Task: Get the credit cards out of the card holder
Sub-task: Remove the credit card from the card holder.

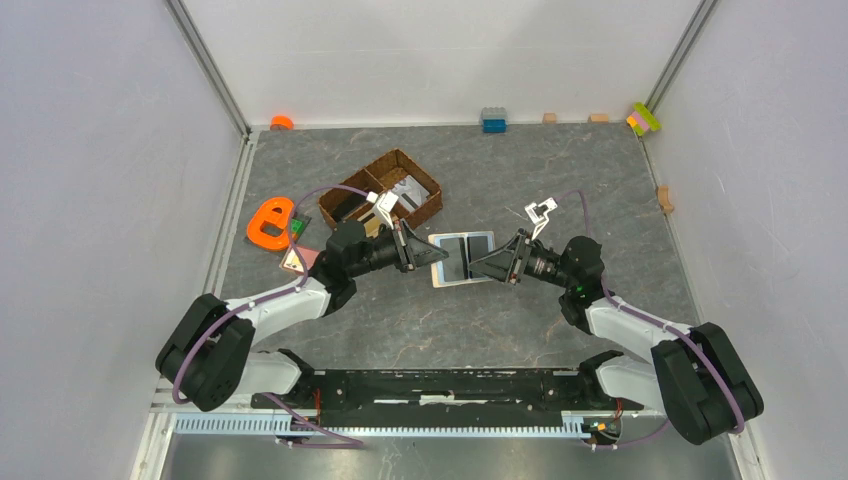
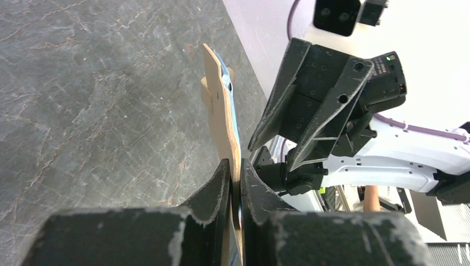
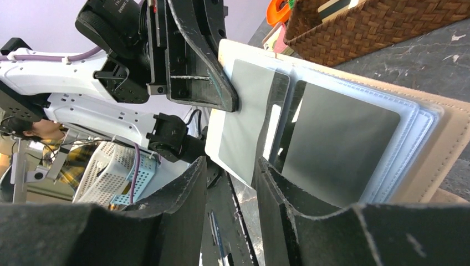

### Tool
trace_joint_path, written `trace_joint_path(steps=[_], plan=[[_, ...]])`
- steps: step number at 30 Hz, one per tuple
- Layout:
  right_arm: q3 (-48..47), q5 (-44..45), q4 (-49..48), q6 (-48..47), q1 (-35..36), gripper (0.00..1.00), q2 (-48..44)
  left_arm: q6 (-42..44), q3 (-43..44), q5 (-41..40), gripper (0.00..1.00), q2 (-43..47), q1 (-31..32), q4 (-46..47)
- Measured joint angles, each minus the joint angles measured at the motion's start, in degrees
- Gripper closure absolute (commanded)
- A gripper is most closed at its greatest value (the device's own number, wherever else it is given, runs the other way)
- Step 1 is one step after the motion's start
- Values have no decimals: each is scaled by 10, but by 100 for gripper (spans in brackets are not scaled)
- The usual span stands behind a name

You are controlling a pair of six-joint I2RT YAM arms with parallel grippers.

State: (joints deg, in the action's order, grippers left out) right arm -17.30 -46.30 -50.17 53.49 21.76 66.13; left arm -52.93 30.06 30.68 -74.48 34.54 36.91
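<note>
The card holder [image 1: 463,258], a beige-tan folding wallet, is held open in the air at mid-table. My left gripper [image 1: 425,250] is shut on its left edge; in the left wrist view the jaws [image 2: 237,166] pinch the thin tan cover [image 2: 224,122]. Its clear sleeves show grey rectangles [image 3: 249,111] inside, with the beige cover [image 3: 432,144] behind. My right gripper [image 1: 478,265] faces the wallet from the right, partly open [image 3: 230,169], with the lower corner of the pale sleeve hanging between its fingers. A pinkish card [image 1: 310,257] lies on the table beside the left arm.
A brown wicker basket [image 1: 398,153] with flat dark and grey items stands just behind the left gripper. An orange letter toy [image 1: 270,222] lies at the left. Small blocks line the back wall: orange [image 1: 282,122], blue [image 1: 493,120] and multicoloured [image 1: 644,118].
</note>
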Motion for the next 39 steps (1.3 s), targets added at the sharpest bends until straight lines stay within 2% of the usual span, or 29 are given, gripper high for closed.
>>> trace_joint_path(steps=[9, 16, 28, 30, 33, 36, 39], plan=[[1, -1, 22, -10, 1, 51, 9, -4, 0, 9, 98, 0, 2, 20], [1, -2, 34, -14, 1, 52, 14, -8, 0, 13, 98, 0, 2, 28], [1, -19, -14, 10, 2, 56, 15, -45, 0, 45, 98, -34, 3, 87], [1, -21, -23, 14, 3, 58, 15, -50, 0, 47, 98, -37, 3, 95], [6, -27, -59, 37, 2, 71, 23, -57, 0, 54, 98, -37, 2, 110], [26, -29, -139, 85, -1, 80, 40, -63, 0, 60, 98, -38, 1, 124], [38, -34, -217, 136, -2, 83, 65, -70, 0, 67, 98, -40, 1, 141]])
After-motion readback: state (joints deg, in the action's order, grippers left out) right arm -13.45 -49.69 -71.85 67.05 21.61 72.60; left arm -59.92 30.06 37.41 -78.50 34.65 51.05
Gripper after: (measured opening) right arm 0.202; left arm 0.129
